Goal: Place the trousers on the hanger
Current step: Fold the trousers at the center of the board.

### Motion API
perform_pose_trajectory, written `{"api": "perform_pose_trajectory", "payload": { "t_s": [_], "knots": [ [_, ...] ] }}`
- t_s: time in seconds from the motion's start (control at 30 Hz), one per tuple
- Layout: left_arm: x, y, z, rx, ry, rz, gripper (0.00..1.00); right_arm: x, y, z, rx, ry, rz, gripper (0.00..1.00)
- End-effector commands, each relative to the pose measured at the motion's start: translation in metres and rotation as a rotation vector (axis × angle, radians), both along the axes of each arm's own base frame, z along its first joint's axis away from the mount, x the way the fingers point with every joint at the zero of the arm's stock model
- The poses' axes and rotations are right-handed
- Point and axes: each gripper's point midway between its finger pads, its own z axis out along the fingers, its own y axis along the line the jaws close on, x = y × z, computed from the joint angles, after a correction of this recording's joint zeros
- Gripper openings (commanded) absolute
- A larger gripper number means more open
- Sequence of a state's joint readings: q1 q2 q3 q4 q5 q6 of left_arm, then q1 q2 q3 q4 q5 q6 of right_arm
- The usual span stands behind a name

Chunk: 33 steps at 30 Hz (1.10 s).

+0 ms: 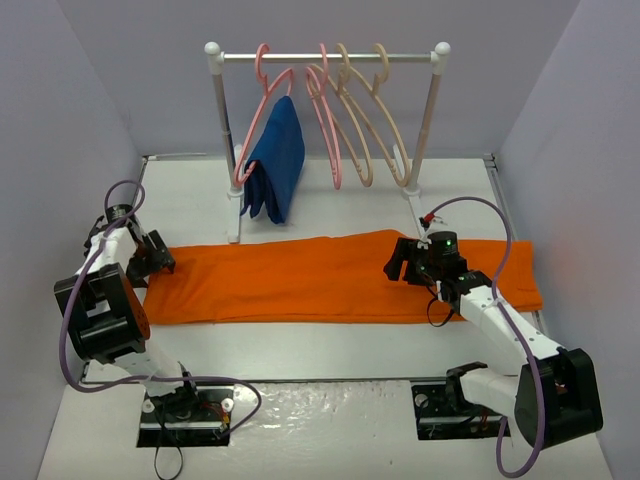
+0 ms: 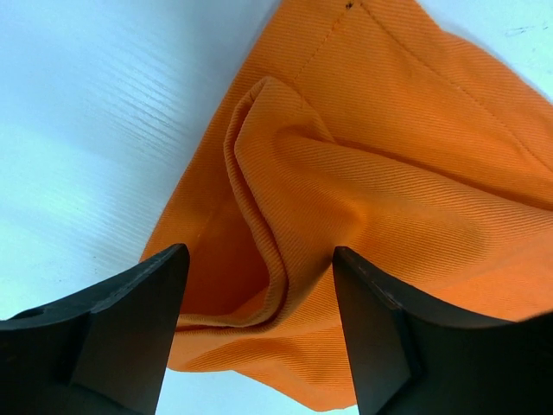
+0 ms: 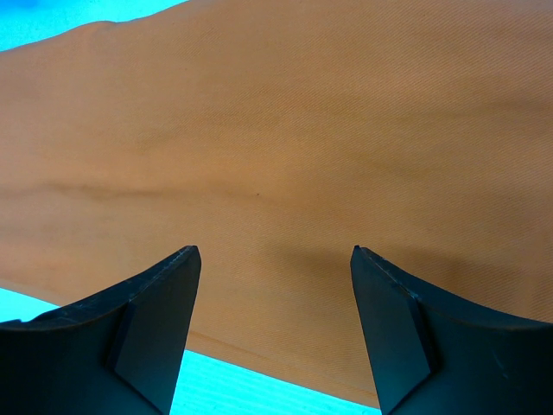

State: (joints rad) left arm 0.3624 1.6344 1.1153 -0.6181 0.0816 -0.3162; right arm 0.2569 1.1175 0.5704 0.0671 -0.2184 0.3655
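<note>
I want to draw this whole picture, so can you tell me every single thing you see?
table: 1, white, under everything
rack: 1, white posts and silver bar, back of the table
pink hangers: 2, pink, on the rack bar
beige hangers: 2, cream-beige, right end of the bar
blue garment: 1, dark blue, hanging on the left pink hanger
trousers: 1, orange, flat across the table
arms: 2, black and white, near edge
left pincer: 1, black, open around a fold at the trousers' left end
right pincer: 1, black, open over the trousers
</note>
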Motion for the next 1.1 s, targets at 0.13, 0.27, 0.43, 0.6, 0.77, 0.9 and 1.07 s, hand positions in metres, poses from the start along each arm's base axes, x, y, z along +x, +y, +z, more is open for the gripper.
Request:
{"api": "perform_pose_trajectory", "payload": {
  "t_s": [0.13, 0.27, 0.43, 0.6, 0.77, 0.9, 1.07],
  "knots": [
    [0.019, 0.0, 0.022, 0.039, -0.065, -0.035, 0.47, 0.011, 0.008, 0.015, 0.028, -0.076, 0.025, 0.68],
    [0.022, -0.003, 0.02, 0.042, -0.07, -0.049, 0.31, 0.01, 0.009, 0.013, 0.029, -0.069, 0.026, 0.68],
    [0.03, -0.003, 0.028, 0.056, -0.106, -0.07, 0.09, 0.011, 0.009, 0.013, 0.029, -0.07, 0.025, 0.68],
    [0.05, -0.013, 0.052, 0.106, -0.208, -0.164, 0.0, 0.011, 0.01, 0.012, 0.031, -0.066, 0.029, 0.68],
    [0.063, -0.024, 0.088, 0.172, -0.369, -0.243, 0.0, 0.011, 0.009, 0.013, 0.03, -0.072, 0.025, 0.68],
    [0.054, 0.003, 0.098, 0.304, -0.386, -0.174, 0.0, 0.011, 0.008, 0.014, 0.028, -0.075, 0.022, 0.68],
    [0.039, 0.025, 0.071, 0.353, -0.238, -0.101, 0.06, 0.01, 0.007, 0.013, 0.025, -0.073, 0.017, 0.68]
  ]
}}
